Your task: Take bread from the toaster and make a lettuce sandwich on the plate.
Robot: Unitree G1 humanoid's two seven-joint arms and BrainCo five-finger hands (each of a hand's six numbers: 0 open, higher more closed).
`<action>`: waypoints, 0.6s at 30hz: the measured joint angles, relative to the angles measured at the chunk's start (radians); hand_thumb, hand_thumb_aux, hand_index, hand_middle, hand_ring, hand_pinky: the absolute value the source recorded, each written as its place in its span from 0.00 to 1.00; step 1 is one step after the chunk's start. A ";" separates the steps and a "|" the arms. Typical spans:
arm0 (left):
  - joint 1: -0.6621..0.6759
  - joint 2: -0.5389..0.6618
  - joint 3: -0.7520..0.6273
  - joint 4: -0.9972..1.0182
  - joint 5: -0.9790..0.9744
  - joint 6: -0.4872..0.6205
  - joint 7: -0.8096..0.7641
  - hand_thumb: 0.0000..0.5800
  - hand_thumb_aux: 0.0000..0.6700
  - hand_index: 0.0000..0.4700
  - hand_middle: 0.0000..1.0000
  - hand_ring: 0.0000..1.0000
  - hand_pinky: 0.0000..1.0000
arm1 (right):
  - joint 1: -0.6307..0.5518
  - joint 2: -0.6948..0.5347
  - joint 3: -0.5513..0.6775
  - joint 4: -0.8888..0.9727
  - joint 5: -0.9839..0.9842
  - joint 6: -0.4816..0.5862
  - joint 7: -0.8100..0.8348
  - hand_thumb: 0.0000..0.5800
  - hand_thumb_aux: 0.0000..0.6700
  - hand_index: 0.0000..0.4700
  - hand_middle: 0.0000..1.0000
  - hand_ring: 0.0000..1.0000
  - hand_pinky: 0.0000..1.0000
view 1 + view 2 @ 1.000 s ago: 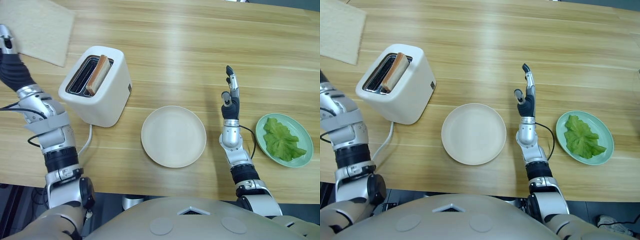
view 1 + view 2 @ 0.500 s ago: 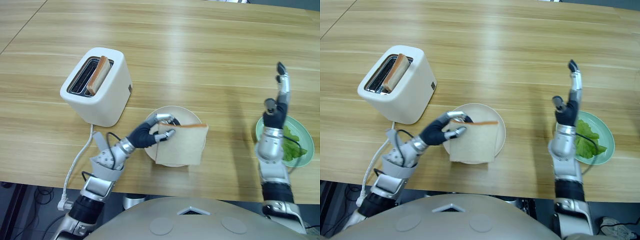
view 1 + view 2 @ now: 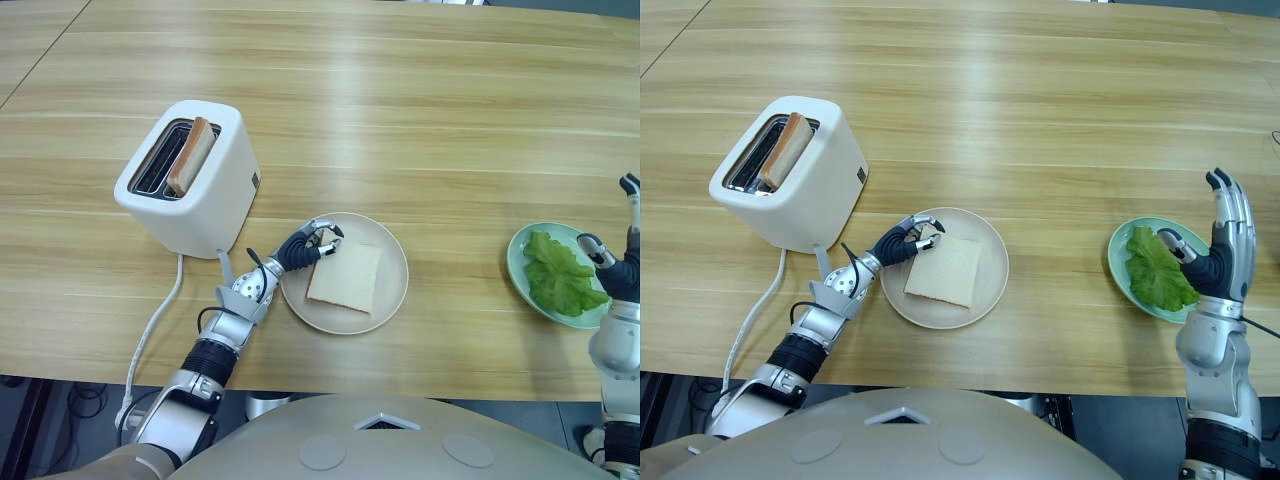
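Left eye view: the left hand (image 3: 308,247) pinches the far-left corner of the bread slice (image 3: 345,277), which lies flat on the plate (image 3: 398,292). It should let go and lift straight up, so as not to drag the bread over the rim. A second slice (image 3: 190,156) stands in the toaster (image 3: 200,205), to the left.

Right eye view: the right hand (image 3: 1222,258), fingers spread and empty, is just right of the lettuce (image 3: 1155,272). Open bench (image 3: 1060,130) lies between the green dish (image 3: 1122,250) and the plate.

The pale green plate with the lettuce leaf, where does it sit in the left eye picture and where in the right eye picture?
Left eye view: the pale green plate holding the lettuce leaf lies near the right edge, at mid-height.
Right eye view: it lies further in from the right edge, also at mid-height.
Shared landmark: the white toaster at upper left; the green plate lies far right of it, past the round beige plate.
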State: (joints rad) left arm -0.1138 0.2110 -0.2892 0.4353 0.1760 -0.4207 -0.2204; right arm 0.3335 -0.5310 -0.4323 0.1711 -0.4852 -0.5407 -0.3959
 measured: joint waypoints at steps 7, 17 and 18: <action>-0.010 0.034 0.019 0.039 0.064 -0.014 0.051 1.00 1.00 0.98 1.00 1.00 1.00 | 0.000 -0.050 0.047 0.136 -0.081 0.021 -0.047 0.00 0.00 0.00 0.00 0.00 0.00; 0.104 0.208 -0.037 -0.180 0.490 -0.031 0.331 0.00 0.00 0.00 0.00 0.00 0.00 | -0.035 -0.185 0.206 0.203 -0.298 0.219 -0.062 0.00 0.00 0.00 0.00 0.00 0.00; 0.129 0.217 -0.031 -0.252 0.522 -0.022 0.353 0.00 0.00 0.00 0.00 0.00 0.00 | -0.047 -0.198 0.231 0.231 -0.315 0.249 -0.056 0.00 0.00 0.00 0.00 0.00 0.00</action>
State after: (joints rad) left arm 0.0151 0.4285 -0.3201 0.1836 0.6977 -0.4428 0.1330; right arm 0.2868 -0.7285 -0.2010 0.4021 -0.8003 -0.2912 -0.4515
